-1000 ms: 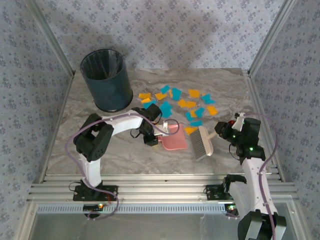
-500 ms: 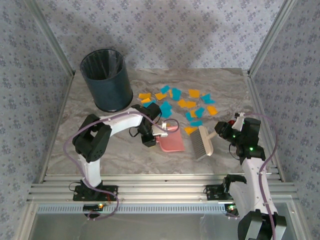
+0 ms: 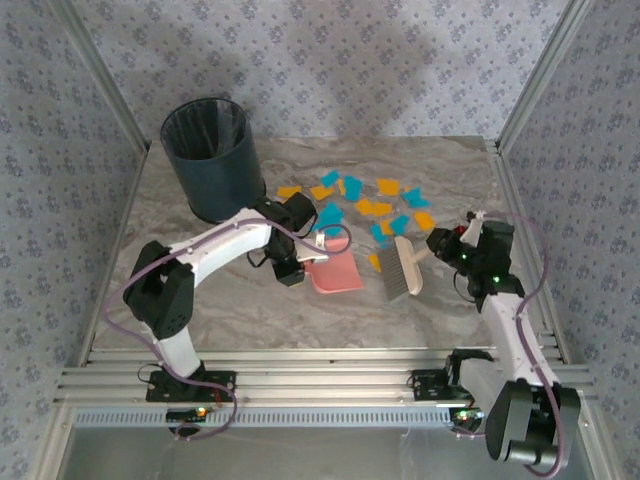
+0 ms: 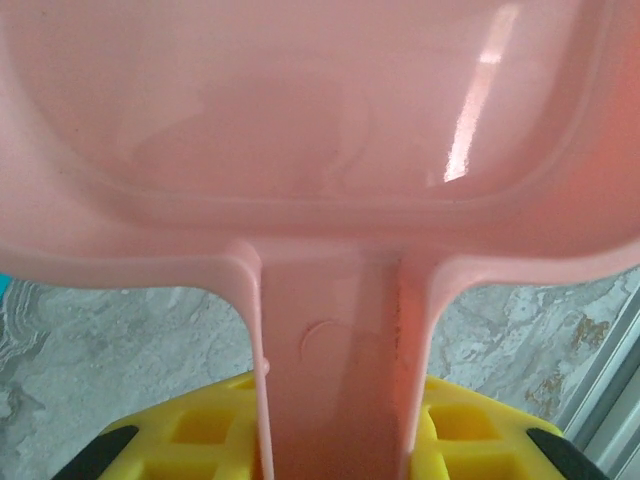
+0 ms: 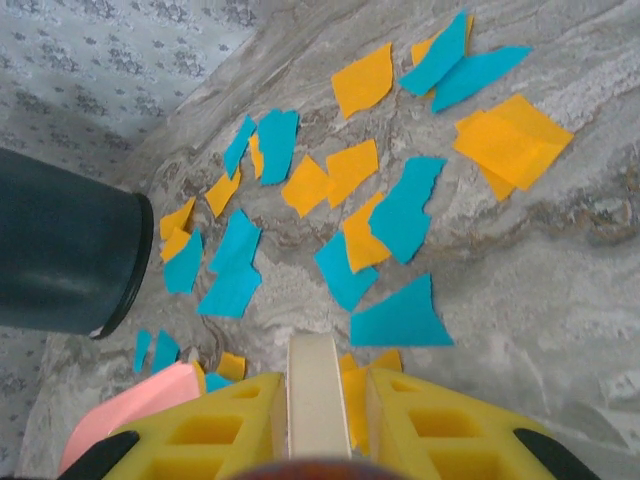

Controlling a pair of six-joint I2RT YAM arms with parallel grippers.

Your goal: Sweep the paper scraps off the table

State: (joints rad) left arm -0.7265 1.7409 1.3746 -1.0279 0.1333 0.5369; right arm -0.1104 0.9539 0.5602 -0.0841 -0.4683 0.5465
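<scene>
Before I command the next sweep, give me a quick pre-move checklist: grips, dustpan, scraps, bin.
1. Left hand shut on dustpan handle: ok.
2. Right hand shut on brush handle: ok.
3. Dustpan empty: ok.
4. Dustpan lip flat on the table: cannot tell.
5. Paper scraps lying between brush and dustpan: not ok, most lie beyond both.
6. Bin upright, mouth open: ok.

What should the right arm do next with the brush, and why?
Probably carry the brush over to the far side of the paper scraps. Most scraps lie beyond its bristles, while the pink dustpan sits on the near side, so a pull towards the pan needs the brush behind them.
</scene>
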